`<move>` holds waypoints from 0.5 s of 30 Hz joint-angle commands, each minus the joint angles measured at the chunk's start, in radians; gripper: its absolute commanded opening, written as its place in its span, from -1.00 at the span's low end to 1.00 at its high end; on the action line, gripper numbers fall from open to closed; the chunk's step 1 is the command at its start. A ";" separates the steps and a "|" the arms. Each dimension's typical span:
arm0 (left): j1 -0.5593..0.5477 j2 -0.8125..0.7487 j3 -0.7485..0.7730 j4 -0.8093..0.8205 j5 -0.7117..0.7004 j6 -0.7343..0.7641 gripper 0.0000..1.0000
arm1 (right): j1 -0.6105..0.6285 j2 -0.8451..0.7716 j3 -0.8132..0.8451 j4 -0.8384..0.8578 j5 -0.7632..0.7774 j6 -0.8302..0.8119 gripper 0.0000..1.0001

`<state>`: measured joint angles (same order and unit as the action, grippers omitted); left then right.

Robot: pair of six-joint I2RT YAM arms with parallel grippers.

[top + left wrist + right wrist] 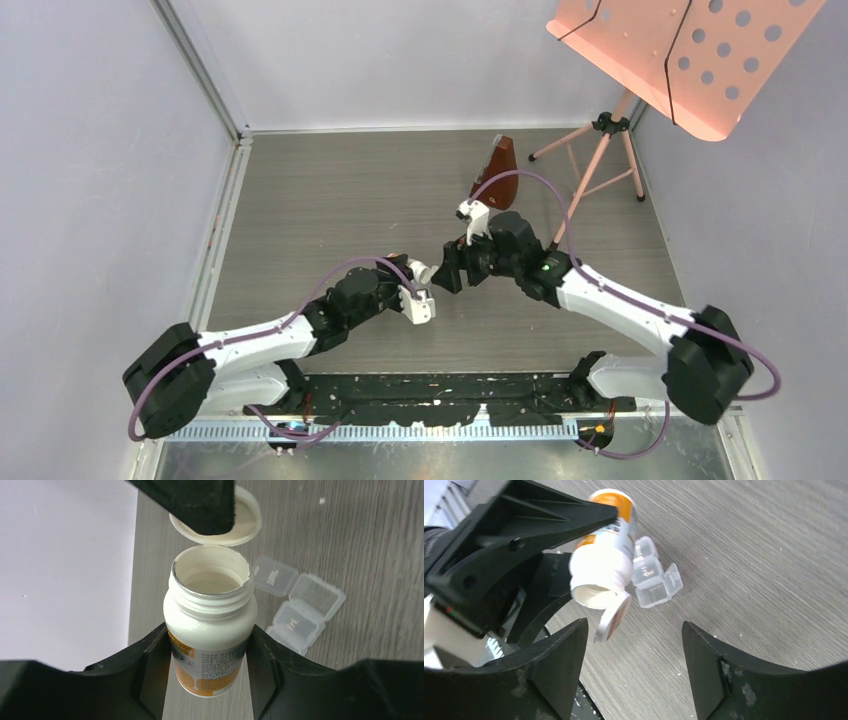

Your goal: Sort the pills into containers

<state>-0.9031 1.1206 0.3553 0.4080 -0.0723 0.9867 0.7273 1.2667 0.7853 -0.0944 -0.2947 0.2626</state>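
My left gripper (210, 656) is shut on a white pill bottle (210, 615) with an orange label, holding it tilted above the table. The bottle's flip cap (242, 527) hangs open from the rim, and the mouth shows only white inside. No pills are in view. The containers (300, 605), a clear strip box with one lid open, lie on the table just beyond the bottle. My right gripper (634, 650) is open and faces the bottle (601, 565). The cap (613, 616) hangs just above its left fingertip. The containers (654, 577) lie behind the bottle.
A dark brown object (497, 175) stands at the back of the grey table (330, 200). A pink music stand (690, 50) on a tripod is at the back right. White walls close the left and far sides.
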 commanded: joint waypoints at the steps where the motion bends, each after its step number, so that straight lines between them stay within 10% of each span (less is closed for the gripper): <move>1: -0.003 -0.073 0.108 -0.128 0.111 -0.179 -1.00 | 0.001 -0.147 -0.039 0.115 -0.055 0.037 0.57; 15: 0.003 -0.208 0.258 -0.269 0.084 -0.739 -1.00 | 0.000 -0.462 -0.142 0.247 0.074 0.378 0.90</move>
<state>-0.9031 0.9443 0.5583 0.1184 0.0490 0.4755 0.7273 0.8852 0.6529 0.0563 -0.2913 0.4770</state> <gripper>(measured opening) 0.524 0.949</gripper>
